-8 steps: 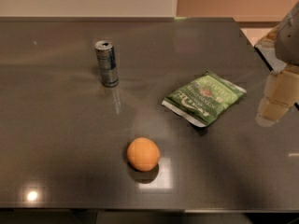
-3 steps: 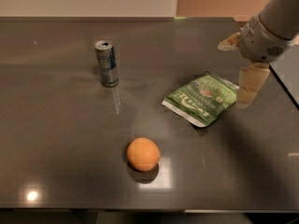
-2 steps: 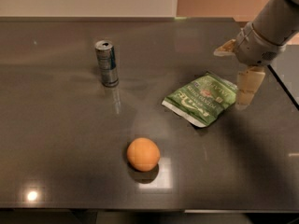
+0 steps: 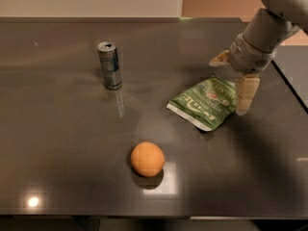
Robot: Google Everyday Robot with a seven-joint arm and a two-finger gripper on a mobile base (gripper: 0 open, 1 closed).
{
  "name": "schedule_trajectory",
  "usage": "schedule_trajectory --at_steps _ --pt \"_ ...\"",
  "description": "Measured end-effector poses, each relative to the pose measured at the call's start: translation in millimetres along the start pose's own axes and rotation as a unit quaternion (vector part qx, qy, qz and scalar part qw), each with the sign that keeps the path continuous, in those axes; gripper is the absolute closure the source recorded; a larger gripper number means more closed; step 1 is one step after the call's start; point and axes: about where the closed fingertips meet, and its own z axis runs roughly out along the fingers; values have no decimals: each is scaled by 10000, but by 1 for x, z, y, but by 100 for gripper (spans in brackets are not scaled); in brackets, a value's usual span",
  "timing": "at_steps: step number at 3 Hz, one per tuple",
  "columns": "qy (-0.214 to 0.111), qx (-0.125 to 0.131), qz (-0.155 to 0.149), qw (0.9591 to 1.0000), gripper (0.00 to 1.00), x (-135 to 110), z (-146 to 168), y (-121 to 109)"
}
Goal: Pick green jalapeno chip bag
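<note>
We see green jalapeno chip bag point(image 4: 206, 101) flat on bench point(image 4: 72, 143), right of centre; gripper point(image 4: 227, 86) over its right end, fingers point(image 4: 246, 93) spread apart astride corner. We judge pre-grasp alignment. Well apart: orange point(image 4: 147, 159), drink can point(image 4: 109, 65).

Flat green chip bag point(image 4: 206, 103) by tool point(image 4: 227, 85)

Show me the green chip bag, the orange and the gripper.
green jalapeno chip bag point(image 4: 204, 104): camera view, middle of its printed face.
orange point(image 4: 147, 159): camera view, the fruit's centre.
gripper point(image 4: 226, 86): camera view, midway between its open fingers, over the bag's right end.
</note>
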Motion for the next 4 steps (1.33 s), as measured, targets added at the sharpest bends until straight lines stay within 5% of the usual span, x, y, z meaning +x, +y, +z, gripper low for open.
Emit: schedule_trajectory --at_steps 2,4 --pt "152 -334 -306 9989 0 1 23 0" --pt "216 -464 -506 9974 42 -5 25 2"
